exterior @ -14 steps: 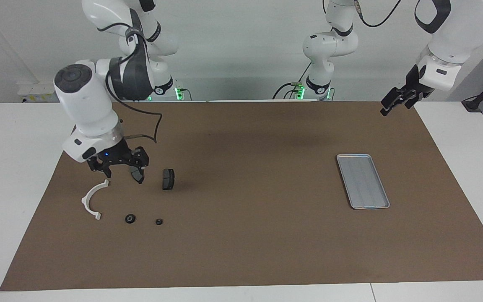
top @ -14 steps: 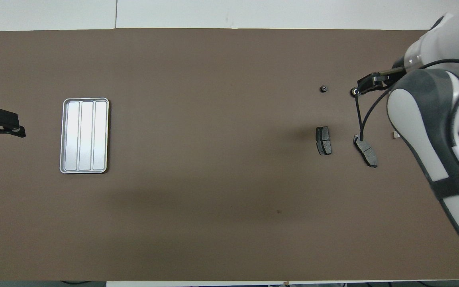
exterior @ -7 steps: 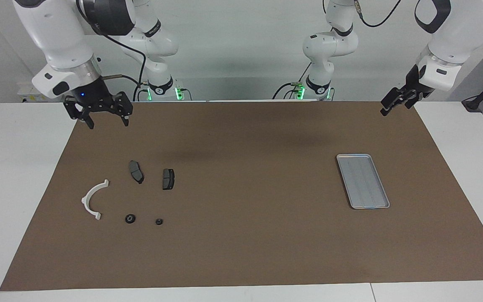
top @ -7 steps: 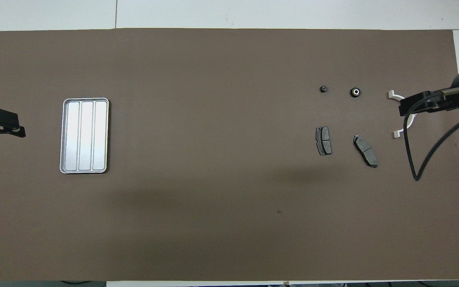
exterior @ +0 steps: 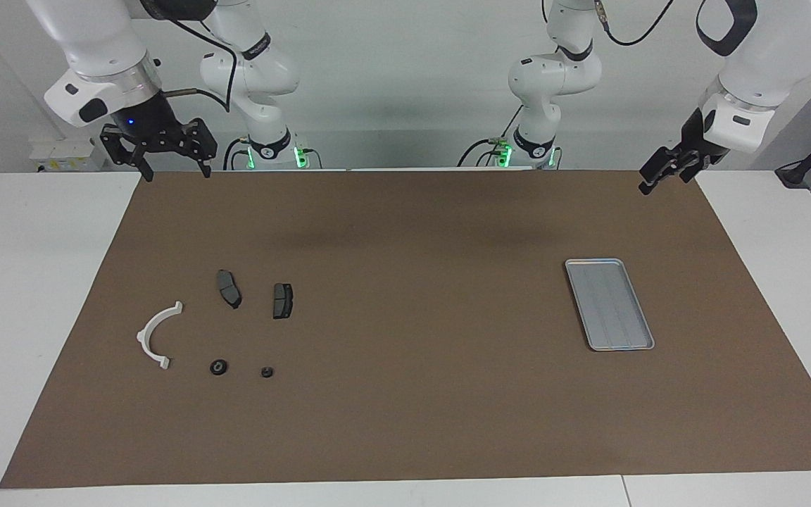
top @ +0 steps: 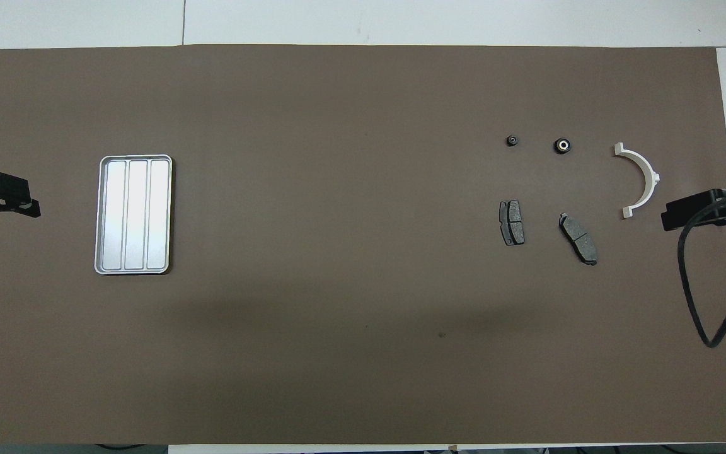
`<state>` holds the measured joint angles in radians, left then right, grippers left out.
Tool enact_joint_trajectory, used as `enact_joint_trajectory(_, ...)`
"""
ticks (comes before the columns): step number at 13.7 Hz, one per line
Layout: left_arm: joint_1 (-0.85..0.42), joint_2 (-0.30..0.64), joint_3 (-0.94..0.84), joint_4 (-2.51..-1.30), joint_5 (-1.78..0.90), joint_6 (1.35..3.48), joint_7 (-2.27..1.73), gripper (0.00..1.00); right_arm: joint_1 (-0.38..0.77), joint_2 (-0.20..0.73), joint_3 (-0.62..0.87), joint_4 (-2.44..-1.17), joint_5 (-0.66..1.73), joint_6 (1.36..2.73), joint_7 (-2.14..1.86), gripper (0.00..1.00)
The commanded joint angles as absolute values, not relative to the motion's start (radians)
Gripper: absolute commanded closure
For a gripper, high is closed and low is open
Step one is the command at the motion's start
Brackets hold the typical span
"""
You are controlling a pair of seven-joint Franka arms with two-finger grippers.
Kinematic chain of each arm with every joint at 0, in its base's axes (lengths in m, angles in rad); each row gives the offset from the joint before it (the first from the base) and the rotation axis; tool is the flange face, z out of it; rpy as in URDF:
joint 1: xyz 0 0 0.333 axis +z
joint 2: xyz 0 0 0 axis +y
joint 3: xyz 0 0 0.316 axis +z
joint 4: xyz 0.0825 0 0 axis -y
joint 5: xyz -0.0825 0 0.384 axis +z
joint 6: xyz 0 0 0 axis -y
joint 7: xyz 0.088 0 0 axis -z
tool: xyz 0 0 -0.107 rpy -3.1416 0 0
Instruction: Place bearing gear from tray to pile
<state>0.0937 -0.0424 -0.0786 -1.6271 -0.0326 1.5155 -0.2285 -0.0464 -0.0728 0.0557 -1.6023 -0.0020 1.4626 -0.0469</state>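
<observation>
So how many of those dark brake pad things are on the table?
2. One brake pad lies beside the other brake pad, which is closer to the white half-ring bracket. Both lie nearer to the robots than the two small round parts. None looks hidden.

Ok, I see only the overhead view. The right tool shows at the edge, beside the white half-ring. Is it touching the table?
Observer: No. The facing view shows the right tool hanging high above the brown mat, fingers spread, holding nothing.
Operator: And the left tool, is it low beside the tray?
Observer: No. The left tool is raised high as well, over the left arm's end of the mat, clear of the tray, and it carries nothing.
</observation>
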Motion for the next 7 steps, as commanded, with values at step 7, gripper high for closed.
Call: enact_joint_trajectory(7,0.081,-0.058,-0.067,-1.638,-0.029,1.503,-0.222,0.0,-0.071,-0.089,0.06,-1.634,0.023,1.535,-0.04,0.0)
